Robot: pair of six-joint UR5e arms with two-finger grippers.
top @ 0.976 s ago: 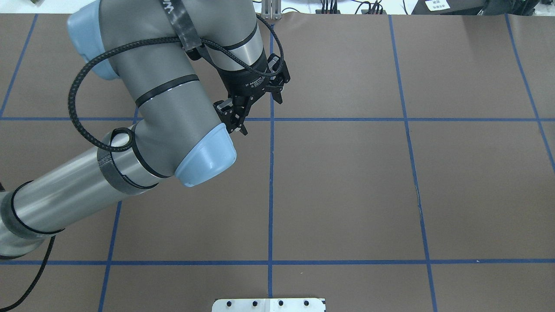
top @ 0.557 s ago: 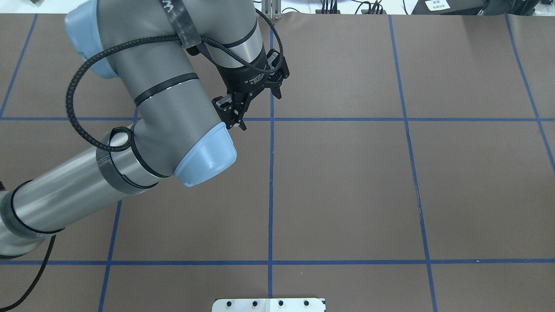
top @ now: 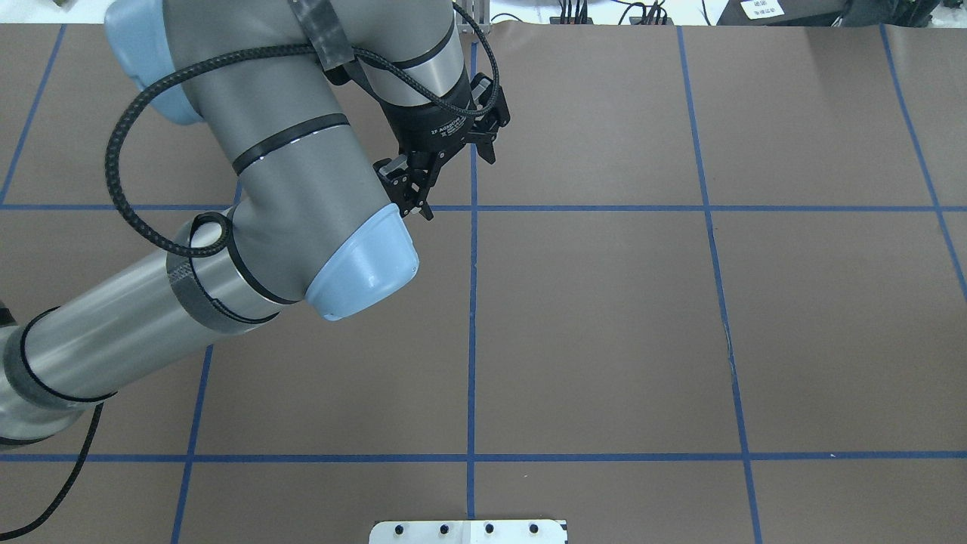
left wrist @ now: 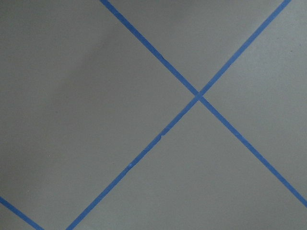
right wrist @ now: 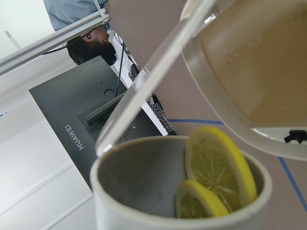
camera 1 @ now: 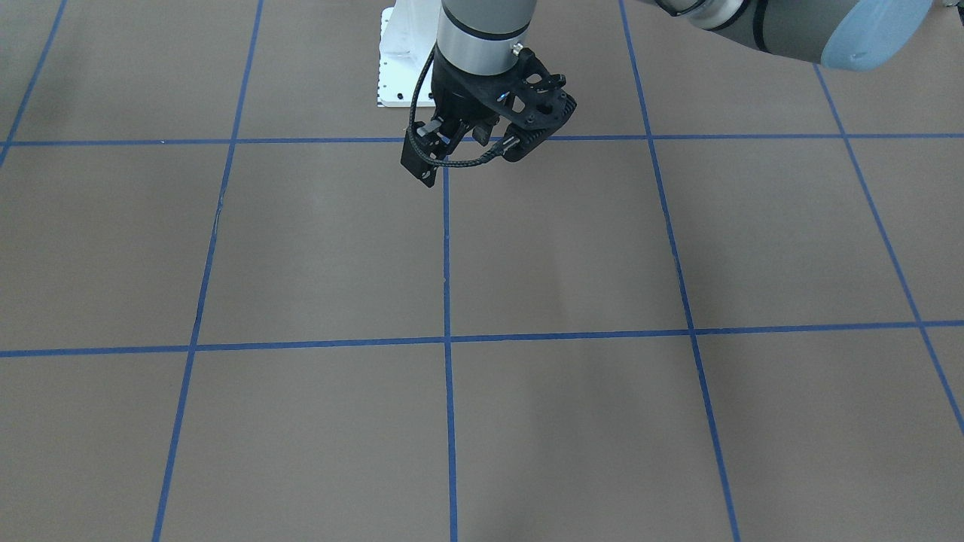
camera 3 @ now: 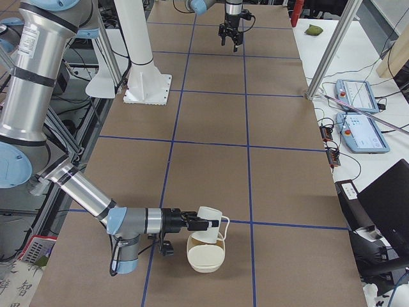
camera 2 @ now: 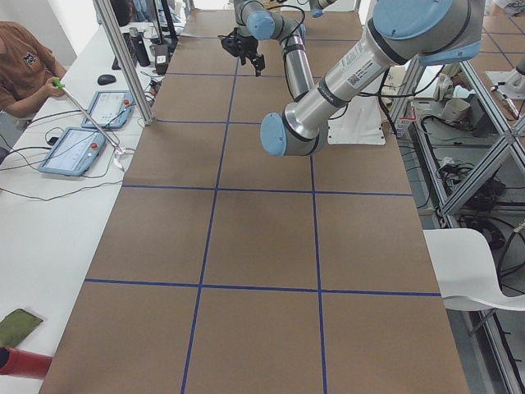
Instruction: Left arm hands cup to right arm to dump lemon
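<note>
In the exterior right view the cup [camera 3: 209, 220], a small white mug, lies tipped on its side at the tip of my near right arm's gripper [camera 3: 192, 223], above a cream bowl [camera 3: 204, 256]. That gripper is shut on the cup. The right wrist view looks into the cup [right wrist: 144, 191]; two yellow lemon [right wrist: 218, 167] slices sit in its grey inside, with the bowl [right wrist: 249, 67] close beside it. My left gripper [top: 457, 185] hangs open with nothing in it over the far middle of the table, above a blue tape crossing, also in the front view [camera 1: 452, 147].
Blue tape lines grid the brown table [top: 604, 317]. The white arm base plate [top: 468, 531] sits at the near edge. A seated person [camera 2: 25, 66] and tablets [camera 2: 74, 148] are at a side bench. A dark monitor [right wrist: 72, 124] stands beyond the cup.
My left arm has drifted slightly toward the far edge of the table, its gripper still open with nothing in it.
</note>
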